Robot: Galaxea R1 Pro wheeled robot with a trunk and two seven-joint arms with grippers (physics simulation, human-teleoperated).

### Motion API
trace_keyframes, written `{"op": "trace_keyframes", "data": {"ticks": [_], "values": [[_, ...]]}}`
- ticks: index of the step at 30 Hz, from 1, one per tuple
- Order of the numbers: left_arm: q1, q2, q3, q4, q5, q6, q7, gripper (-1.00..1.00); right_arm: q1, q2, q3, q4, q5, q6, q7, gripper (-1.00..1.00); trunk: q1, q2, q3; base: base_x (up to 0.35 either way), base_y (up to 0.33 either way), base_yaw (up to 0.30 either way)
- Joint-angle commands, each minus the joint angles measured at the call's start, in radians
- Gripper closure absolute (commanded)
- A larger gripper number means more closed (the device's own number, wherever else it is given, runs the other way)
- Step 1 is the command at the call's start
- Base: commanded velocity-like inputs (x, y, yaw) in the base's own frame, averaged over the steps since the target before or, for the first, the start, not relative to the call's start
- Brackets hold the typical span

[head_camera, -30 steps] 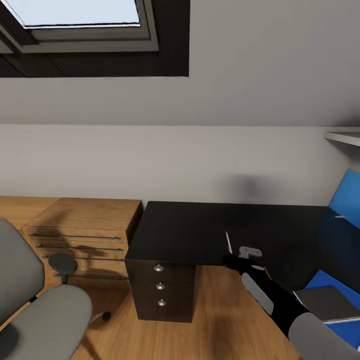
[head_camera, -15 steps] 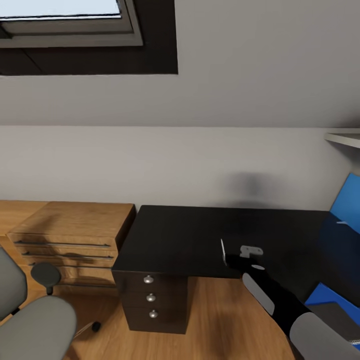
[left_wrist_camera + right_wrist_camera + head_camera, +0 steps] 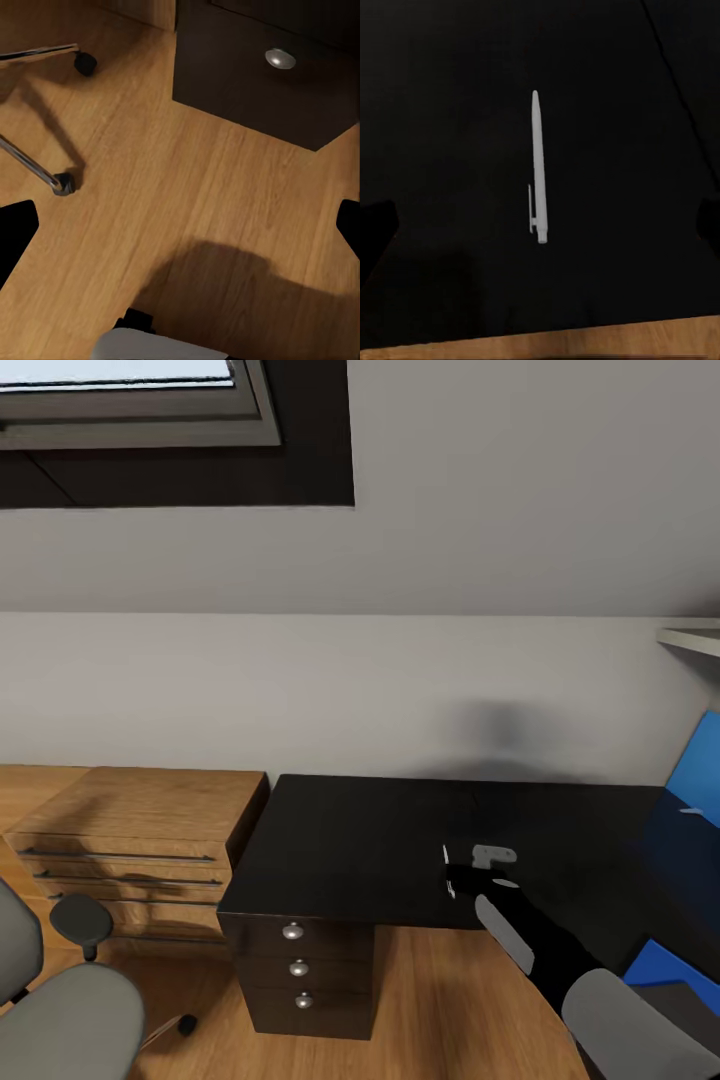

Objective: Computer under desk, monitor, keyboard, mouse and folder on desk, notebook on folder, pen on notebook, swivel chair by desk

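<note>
No text, label, brand, number or sign can be read on the desk (image 3: 380,830), the pen (image 3: 538,165), the drawers or the walls.

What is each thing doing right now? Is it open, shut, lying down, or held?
Pen: lying flat on the desk, not held.
Desk drawers: all three shut.
Wood cabinet drawers: shut.
Right gripper: open, over the pen.
Left gripper: open, holding nothing, above the floor.
Chair: upright on the floor beside the cabinet.
Folder: lying flat on the desk.
</note>
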Motion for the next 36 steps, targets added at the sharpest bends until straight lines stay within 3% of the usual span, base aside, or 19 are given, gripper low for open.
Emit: {"op": "trace_keyframes", "data": {"ticks": [1,5,18,36], "values": [[0.000,-0.005,-0.005,0.004,0.001,-0.002,0.009,-1.00,0.005,0.004,0.012,0.004,-0.006,-0.003,-0.010,-1.00,0.000,-0.001,-0.001,0.000,0.000,0.000],[0.001,-0.003,-0.006,0.025,0.000,-0.002,0.007,-1.00,0.028,0.011,0.032,-0.008,-0.004,-0.026,-0.010,-1.00,0.000,-0.001,-0.001,0.000,0.000,0.000],[0.000,0.007,-0.007,0.034,-0.001,-0.003,0.006,-1.00,0.063,0.008,0.040,-0.051,-0.004,-0.089,-0.008,-1.00,0.000,-0.001,-0.001,0.000,0.000,0.000],[0.000,0.008,-0.007,0.034,-0.001,-0.002,0.006,-1.00,0.065,0.007,0.039,-0.053,-0.005,-0.089,-0.008,-1.00,-0.069,0.125,0.055,0.000,0.000,0.000]]}}
